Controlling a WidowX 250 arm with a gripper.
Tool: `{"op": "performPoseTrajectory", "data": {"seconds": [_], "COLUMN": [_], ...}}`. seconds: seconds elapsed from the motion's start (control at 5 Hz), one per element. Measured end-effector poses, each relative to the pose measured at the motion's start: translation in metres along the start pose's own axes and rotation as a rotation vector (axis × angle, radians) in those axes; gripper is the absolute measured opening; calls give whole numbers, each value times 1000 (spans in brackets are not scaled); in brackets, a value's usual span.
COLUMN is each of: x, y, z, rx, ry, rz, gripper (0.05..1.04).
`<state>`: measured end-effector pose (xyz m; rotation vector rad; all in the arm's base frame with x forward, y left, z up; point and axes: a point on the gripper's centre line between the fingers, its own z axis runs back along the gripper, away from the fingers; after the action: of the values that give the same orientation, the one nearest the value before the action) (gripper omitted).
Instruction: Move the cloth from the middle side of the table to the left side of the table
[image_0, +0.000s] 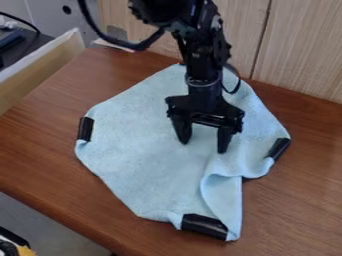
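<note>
Hanging down over the pale blue cloth (147, 160), the black gripper (203, 145) is holding its two fingers apart – whether their tips are touching the fabric, I cannot tell. The cloth is lying spread on the middle of the brown table (300, 210), and its far end is reaching toward the back edge, near the wooden panel (300, 55). Black strips (204, 225) are covering several of its corners – a soft fold is running down toward the corner nearest the camera.
</note>
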<state>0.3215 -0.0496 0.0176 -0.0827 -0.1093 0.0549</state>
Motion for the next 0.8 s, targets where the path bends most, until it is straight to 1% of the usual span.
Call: {"op": "performPoseTrajectory", "data": {"seconds": [0.2, 0.6, 0.8], "x": [-2, 1, 8], "y": [1, 21, 49], "z": [-1, 0, 2], "rx": [19, 75, 101], "ry": [4, 1, -4], "rz": [6, 60, 134], "gripper": [999, 999, 999]}}
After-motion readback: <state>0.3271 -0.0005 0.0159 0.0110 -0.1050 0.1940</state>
